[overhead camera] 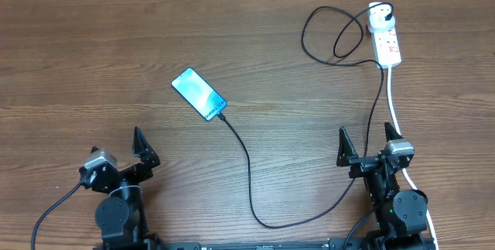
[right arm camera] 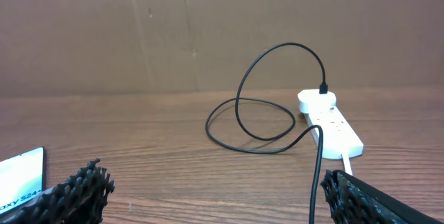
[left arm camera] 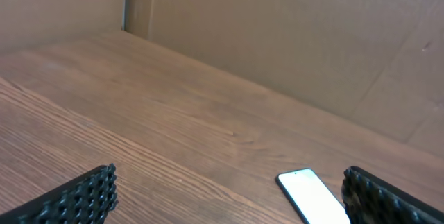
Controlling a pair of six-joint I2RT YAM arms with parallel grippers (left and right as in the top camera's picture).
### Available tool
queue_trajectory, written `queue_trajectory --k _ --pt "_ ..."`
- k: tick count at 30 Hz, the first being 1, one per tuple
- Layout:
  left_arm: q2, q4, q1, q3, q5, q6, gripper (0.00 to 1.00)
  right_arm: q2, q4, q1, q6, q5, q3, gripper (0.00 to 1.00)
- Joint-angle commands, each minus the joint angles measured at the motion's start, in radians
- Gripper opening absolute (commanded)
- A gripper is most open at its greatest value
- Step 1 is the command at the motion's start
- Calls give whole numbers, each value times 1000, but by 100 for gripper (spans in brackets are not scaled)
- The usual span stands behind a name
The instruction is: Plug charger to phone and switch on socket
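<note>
The phone (overhead camera: pixel 199 94) lies diagonally on the wooden table, screen glowing teal. The black charger cable (overhead camera: pixel 249 174) runs from the phone's lower end, loops along the front and up the right side to a round white adapter (overhead camera: pixel 379 19) plugged into the far end of the white power strip, the socket (overhead camera: pixel 387 42). My left gripper (overhead camera: pixel 116 151) is open and empty at the front left; the phone shows in its view (left arm camera: pixel 311 195). My right gripper (overhead camera: pixel 367 148) is open and empty at the front right; its view shows the socket (right arm camera: pixel 336 130), the cable (right arm camera: pixel 243 106) and the phone's edge (right arm camera: pixel 21 181).
The socket's thick white cord (overhead camera: pixel 396 118) trails down the right side past my right arm. A brown cardboard wall (right arm camera: pixel 208 30) stands behind the table's far edge.
</note>
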Motion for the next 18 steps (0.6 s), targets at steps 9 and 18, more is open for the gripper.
queue_trajectory --k 9,18 --pt "-13 55 -3 -43 38 5 100 -12 4 -17 -4 -4 -10 100" --pt "-13 51 -3 -44 38 6 100 -12 4 -17 -4 -4 -10 100"
